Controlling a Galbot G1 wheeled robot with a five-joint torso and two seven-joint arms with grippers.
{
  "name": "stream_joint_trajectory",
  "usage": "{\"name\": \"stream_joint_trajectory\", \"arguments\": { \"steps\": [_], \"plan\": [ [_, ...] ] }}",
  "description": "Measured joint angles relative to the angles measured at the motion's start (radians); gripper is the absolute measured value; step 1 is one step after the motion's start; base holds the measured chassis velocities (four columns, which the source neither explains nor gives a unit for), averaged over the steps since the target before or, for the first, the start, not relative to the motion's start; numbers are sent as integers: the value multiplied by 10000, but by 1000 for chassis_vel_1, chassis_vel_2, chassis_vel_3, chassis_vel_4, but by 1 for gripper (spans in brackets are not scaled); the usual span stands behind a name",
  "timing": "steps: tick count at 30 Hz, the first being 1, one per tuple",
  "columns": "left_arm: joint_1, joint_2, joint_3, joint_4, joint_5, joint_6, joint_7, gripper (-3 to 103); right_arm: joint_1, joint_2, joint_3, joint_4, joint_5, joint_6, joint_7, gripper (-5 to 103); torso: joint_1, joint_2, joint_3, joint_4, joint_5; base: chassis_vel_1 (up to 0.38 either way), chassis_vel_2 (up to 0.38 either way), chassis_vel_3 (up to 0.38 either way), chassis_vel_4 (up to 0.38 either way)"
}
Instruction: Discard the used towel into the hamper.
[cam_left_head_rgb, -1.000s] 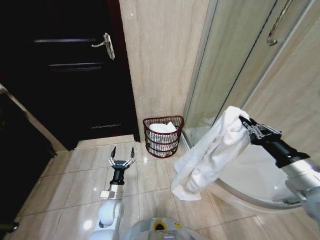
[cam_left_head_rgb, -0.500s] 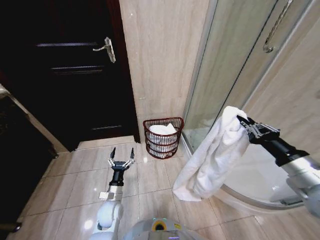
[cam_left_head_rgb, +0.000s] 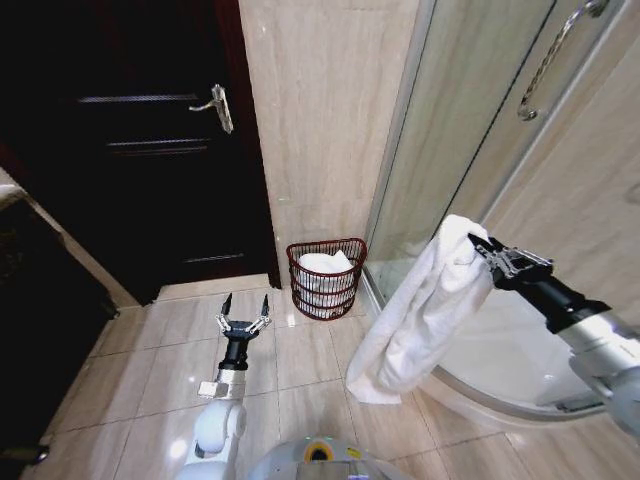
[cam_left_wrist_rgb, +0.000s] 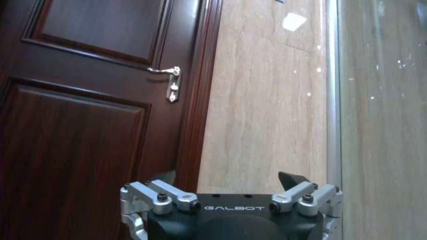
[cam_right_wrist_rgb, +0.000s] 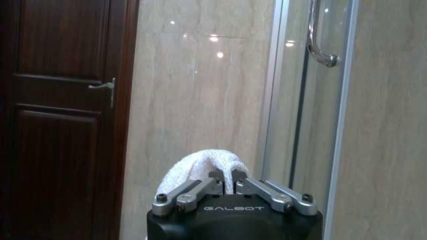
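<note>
Tiled bathroom floor (cam_left_head_rgb: 150, 370), hamper (cam_left_head_rgb: 327, 277) by dark door (cam_left_head_rgb: 140, 150). Your right gripper (cam_left_head_rgb: 482, 250) pinches towel (cam_left_head_rgb: 415, 320) high, so it hangs clear. Left gripper (cam_left_head_rgb: 245, 315) spread, empty, low.

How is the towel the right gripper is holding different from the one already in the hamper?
The held towel hangs full length in the air from the right gripper, shut on its top; the towel in the hamper lies bunched inside the hamper on the floor. The held towel shows whole, the other only partly through the weave. Both are white.
</note>
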Motion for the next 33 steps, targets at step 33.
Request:
{"name": "stream_joint_trajectory", "arguments": {
  "steps": [33],
  "plan": [
    [57,113,53,-126,21,-1,305,100,33,292,282,4,356,-441,981,5,570,1303,740,5,-8,150,145,-145,-152]
  ]
}}
